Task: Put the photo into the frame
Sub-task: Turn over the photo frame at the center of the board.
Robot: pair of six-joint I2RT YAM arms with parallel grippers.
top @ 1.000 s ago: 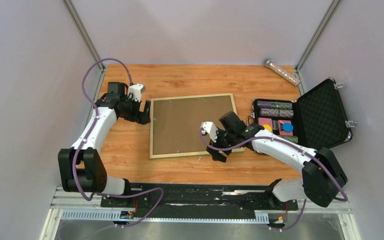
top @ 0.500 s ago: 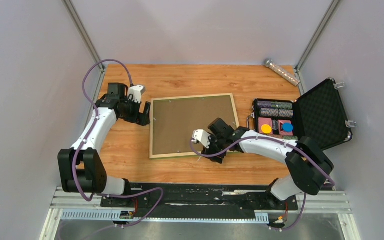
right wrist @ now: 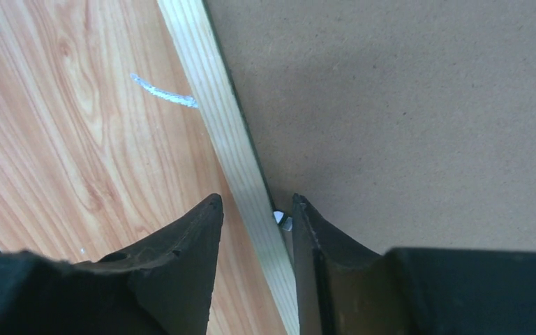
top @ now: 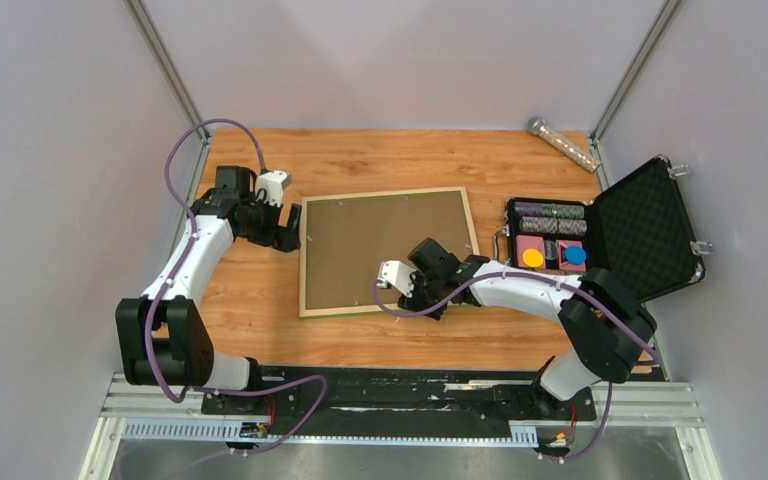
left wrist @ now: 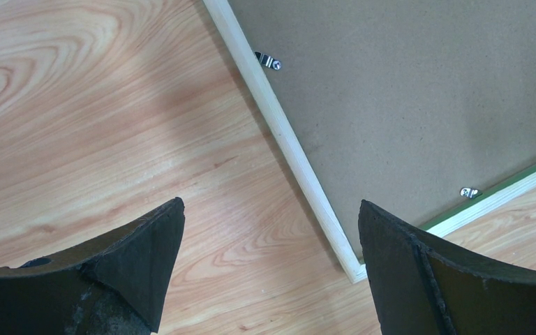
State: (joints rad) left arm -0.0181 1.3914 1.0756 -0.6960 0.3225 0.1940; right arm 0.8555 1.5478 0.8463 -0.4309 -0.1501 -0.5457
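Frame (top: 380,194) lies back-up; right pincer (right wrist: 255,202) straddles its near rail.

No legible writing in view
The frame (top: 303,262), the brown backing board (top: 360,250) and the open black case (top: 650,225) at the right show no readable lettering.

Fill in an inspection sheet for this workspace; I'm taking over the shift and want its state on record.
Surface: wooden table.
Job's things: frame lies face down, brown backing board in it, metal clips at its edges; photo not seen.
Clutter: open black case of chips at right; clear tube in the far right corner.
Hands: left hand open, beside the frame's left rail; right hand narrowly open, astride the near rail.
Cables: purple cable along each arm.
Surroundings: grey walls, metal posts.
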